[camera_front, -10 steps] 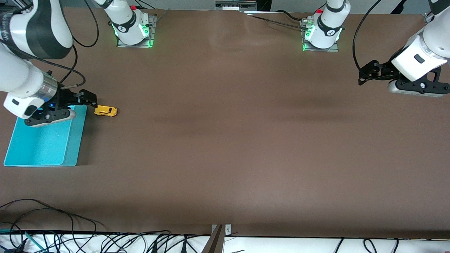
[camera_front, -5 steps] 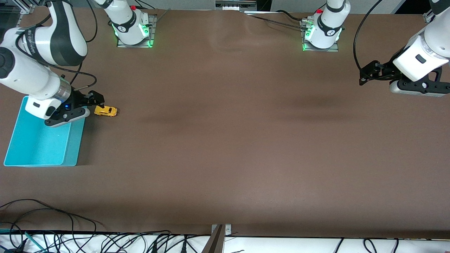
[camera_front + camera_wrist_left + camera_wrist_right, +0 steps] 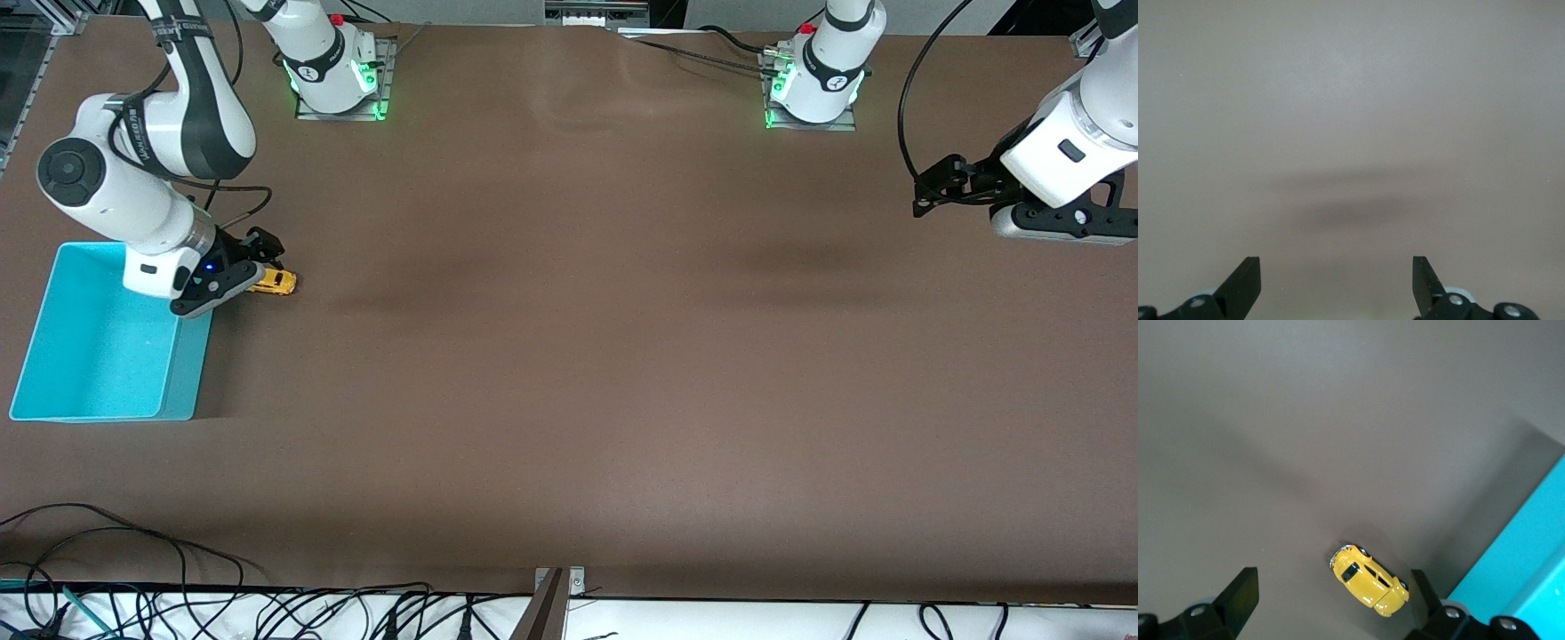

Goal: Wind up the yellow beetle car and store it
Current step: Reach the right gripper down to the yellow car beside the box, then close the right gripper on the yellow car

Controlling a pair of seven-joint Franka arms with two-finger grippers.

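Right wrist view shows the right gripper (image 3: 1331, 600) spread wide above the yellow beetle car (image 3: 1369, 579), holding nothing; the car sits on the table (image 3: 569, 356) near the edge at the right arm's end, just beside the teal bin (image 3: 98, 373). The left gripper (image 3: 1337, 283), equally wide and empty, waits over bare tabletop at the left arm's end.

A brown tabletop (image 3: 569, 356) stretches wide and mostly bare. A shallow turquoise bin (image 3: 107, 356), open at the top, sits at the right arm's end of it, its near corner just beside the right jaws. Black cables (image 3: 178, 604) tangle along the tabletop's edge nearest the front camera, well apart from both sets of jaws.
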